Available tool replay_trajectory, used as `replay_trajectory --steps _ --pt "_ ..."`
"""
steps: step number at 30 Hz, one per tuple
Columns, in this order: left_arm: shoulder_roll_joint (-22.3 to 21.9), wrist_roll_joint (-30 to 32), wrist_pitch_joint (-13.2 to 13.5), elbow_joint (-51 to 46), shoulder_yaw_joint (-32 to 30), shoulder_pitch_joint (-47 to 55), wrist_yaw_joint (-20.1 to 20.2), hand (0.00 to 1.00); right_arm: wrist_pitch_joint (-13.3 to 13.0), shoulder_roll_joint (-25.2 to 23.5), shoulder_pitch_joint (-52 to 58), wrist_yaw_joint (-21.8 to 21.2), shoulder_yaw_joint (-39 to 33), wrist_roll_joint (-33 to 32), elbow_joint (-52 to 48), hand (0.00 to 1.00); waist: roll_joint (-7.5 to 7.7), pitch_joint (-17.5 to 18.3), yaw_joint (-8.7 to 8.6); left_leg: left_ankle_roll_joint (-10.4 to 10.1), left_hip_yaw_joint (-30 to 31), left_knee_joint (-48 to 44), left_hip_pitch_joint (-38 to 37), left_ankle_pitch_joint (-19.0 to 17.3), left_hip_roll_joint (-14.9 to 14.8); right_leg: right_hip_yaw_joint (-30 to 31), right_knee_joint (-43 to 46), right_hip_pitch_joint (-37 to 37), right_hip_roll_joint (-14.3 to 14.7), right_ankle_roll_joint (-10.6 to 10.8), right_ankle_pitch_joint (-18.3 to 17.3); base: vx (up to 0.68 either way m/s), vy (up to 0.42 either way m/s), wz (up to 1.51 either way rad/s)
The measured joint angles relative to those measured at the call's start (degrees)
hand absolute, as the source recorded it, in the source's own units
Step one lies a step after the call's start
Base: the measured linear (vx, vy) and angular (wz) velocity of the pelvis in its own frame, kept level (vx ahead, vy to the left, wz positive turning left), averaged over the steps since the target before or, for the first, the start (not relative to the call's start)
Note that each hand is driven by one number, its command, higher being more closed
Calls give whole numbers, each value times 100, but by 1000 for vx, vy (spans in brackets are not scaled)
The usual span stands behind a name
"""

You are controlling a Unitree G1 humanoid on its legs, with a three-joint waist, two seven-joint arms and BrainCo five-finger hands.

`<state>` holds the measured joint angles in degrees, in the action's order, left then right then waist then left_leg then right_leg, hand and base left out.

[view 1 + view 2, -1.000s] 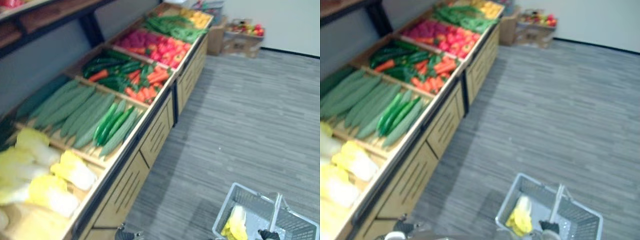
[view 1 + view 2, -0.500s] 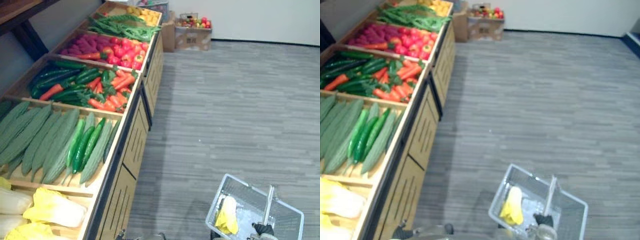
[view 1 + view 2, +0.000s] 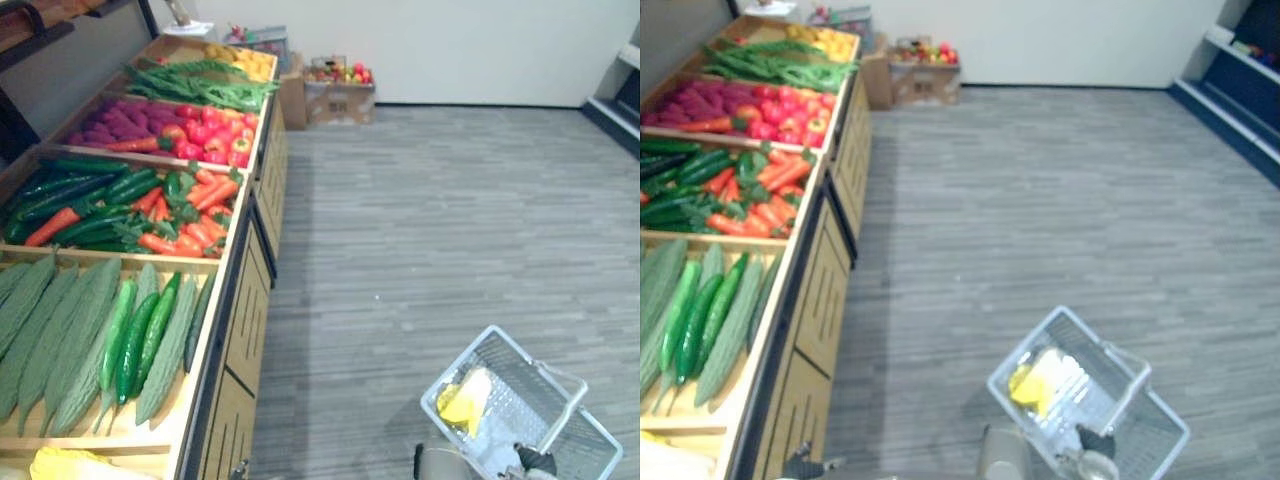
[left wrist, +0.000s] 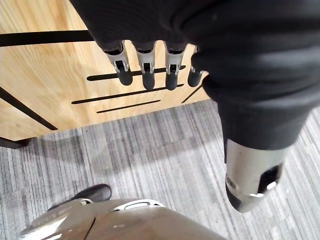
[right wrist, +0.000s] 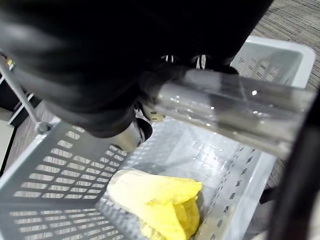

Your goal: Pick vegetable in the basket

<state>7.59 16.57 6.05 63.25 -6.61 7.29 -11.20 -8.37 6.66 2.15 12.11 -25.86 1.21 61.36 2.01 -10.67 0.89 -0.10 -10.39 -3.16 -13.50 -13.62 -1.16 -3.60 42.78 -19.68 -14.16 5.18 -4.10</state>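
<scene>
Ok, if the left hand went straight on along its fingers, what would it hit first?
Probably the produce stand's slotted wooden panel: the left hand aims its straight fingers at it with nothing between, though the gap is hard to judge.

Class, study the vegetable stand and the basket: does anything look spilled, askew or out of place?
Nothing stands out. The vegetables lie inside the compartments of the stand, and the cabbage lies inside the basket, which the right robot hand holds by its handle.

You are in a grocery shop: a wooden stand displays cucumbers, peppers and beans, a shopping basket nearby.
</scene>
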Motion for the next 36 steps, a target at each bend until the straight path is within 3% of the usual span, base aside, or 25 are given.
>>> replay_trajectory --steps 2,4,5,6,7,8,10,12,13,14,15,17,18,21,23,24,26,28,29,30,31,34,36 --pt "-37 0 -15 5 -58 -18 1 0 -32 12 -53 -6 -2 0 5 100 -52 -2 -19 -24 -17 24 85 -55 -152 -432 -992 -82 175 4 7 213 -38 -11" --pt "-63 0 -46 6 -60 -63 3 0 -6 -16 -171 -30 -25 -2 46 100 -100 -19 -81 -195 -15 85 117 -69 -357 -636 -2507 -80 511 91 252 305 -135 0" --pt "-72 2 -47 4 -118 -117 8 0 34 -74 -201 -31 -103 -5 44 100 -94 -23 -100 -306 7 111 79 -131 -422 -663 -3336 -64 598 109 581 382 -200 13" --pt "-86 3 -46 0 -205 -151 8 0 63 -115 -204 -23 -168 -7 43 100 -73 -37 -104 -414 29 117 -2 -202 -452 -661 -3677 -9 617 106 807 466 -268 23" --pt "-145 3 -48 5 -284 -161 11 0 97 -109 -207 -16 -283 -12 51 100 -114 -47 -132 -493 70 134 -106 -278 -569 -672 -3577 26 681 26 1255 390 -239 29" --pt "-260 2 -35 7 -339 -230 15 0 136 -79 -212 -5 -401 -13 50 100 -340 -14 -190 -494 206 120 -169 -269 -779 -760 -3251 -34 849 -197 1125 315 -198 23" --pt "-336 22 6 -7 -358 -252 18 0 130 -79 -265 0 -538 -6 29 100 -458 4 -184 -647 341 -254 9 -28 -949 -876 -2759 -196 911 -388 706 429 -282 10" --pt "-354 9 0 -45 -445 -251 16 0 130 -82 -247 -1 -582 -4 32 100 -477 17 -213 -760 603 -827 232 314 -1018 -989 -2495 -85 929 -495 385 516 -358 23" --pt "-369 -10 1 -66 -445 -252 17 0 151 -80 -174 3 -586 -5 53 100 -474 19 -218 -898 872 -1471 438 732 -1061 -1117 -2480 210 930 -573 148 448 -254 35" --pt "-390 -11 2 -78 -445 -252 19 0 160 -77 -141 5 -585 -6 52 100 -470 18 -212 -970 984 -1757 537 934 -1061 -1163 -2503 343 924 -589 62 531 -283 44" --pt "-352 -11 0 -114 -484 -251 20 0 179 -65 -75 5 -570 -6 31 100 -468 20 -229 -1040 1179 -2429 808 1463 -1051 -1232 -2546 620 908 -617 -88 347 -179 32" --pt "-353 -9 -5 -184 -518 -247 33 0 189 -30 -13 1 -449 -5 22 100 -406 -12 -197 -1173 1278 -3743 1403 2117 -1105 -1324 -2761 1057 885 -681 -240 353 -155 31" --pt "-354 -10 -3 -236 -524 -248 36 0 193 5 -19 -6 -416 -2 21 100 -416 -16 -170 -1247 1176 -4486 1771 1860 -1126 -1376 -2903 1361 895 -695 -263 437 -191 21" --pt "-396 -19 -3 -349 -646 -247 31 0 218 30 3 -14 -156 0 -9 100 -383 -27 -10 -1078 881 -5003 2427 1106 -1019 -1430 -3349 2038 880 -647 -327 276 -99 12" --pt "-424 -25 -2 -425 -678 -244 30 0 268 20 -7 -23 -61 4 -25 100 -389 -29 105 -891 578 -4784 2874 747 -997 -1505 -3465 2309 871 -570 -419 176 14 15" --pt "-424 -29 -11 -427 -711 -208 30 0 292 -30 -64 -24 -46 36 -39 100 -371 -33 165 -747 136 -4127 3025 599 -979 -1543 -3454 2462 818 -473 -539 171 80 11" --pt "-491 -24 -5 -479 -728 -102 22 0 292 -50 -64 -24 52 123 -156 100 -365 -26 158 -622 -491 -2763 2922 666 -866 -1600 -3434 2625 726 -346 -728 241 150 15" --pt "-483 -8 -10 -436 -723 -8 23 0 284 -2 29 -65 180 154 -253 100 -408 1 147 -443 -1204 -1459 2742 1004 -784 -1649 -3449 2773 703 -178 -867 304 213 15" --pt "-517 -2 -19 -399 -724 47 24 0 286 28 60 -71 198 238 -249 100 -476 45 153 -246 -1576 -1043 2669 1227 -803 -1662 -3454 2840 745 -74 -943 367 269 2" --pt "-460 14 -46 -318 -711 63 50 0 309 -13 38 -86 225 289 -168 100 -375 127 193 347 -1790 -1031 2631 1283 -681 -1578 -3467 2917 616 -2 -1008 456 302 -8" --pt "-341 57 -63 -216 -680 107 83 0 305 -48 37 -118 268 346 -135 100 -172 267 246 447 -1911 -1020 2628 1099 -488 -1520 -3500 2884 456 -16 -1013 403 229 -11" --pt "-216 209 -170 -140 -663 118 115 0 302 -25 18 -124 258 391 45 100 39 405 229 629 -1770 -966 2480 773 5 -1328 -2884 2774 6 31 -974 447 261 33" --pt "-191 216 -176 -84 -535 155 112 0 284 65 2 -116 133 460 93 100 -2 467 208 622 -1512 -784 2142 579 258 -968 -1207 2278 -283 552 -599 406 271 68"
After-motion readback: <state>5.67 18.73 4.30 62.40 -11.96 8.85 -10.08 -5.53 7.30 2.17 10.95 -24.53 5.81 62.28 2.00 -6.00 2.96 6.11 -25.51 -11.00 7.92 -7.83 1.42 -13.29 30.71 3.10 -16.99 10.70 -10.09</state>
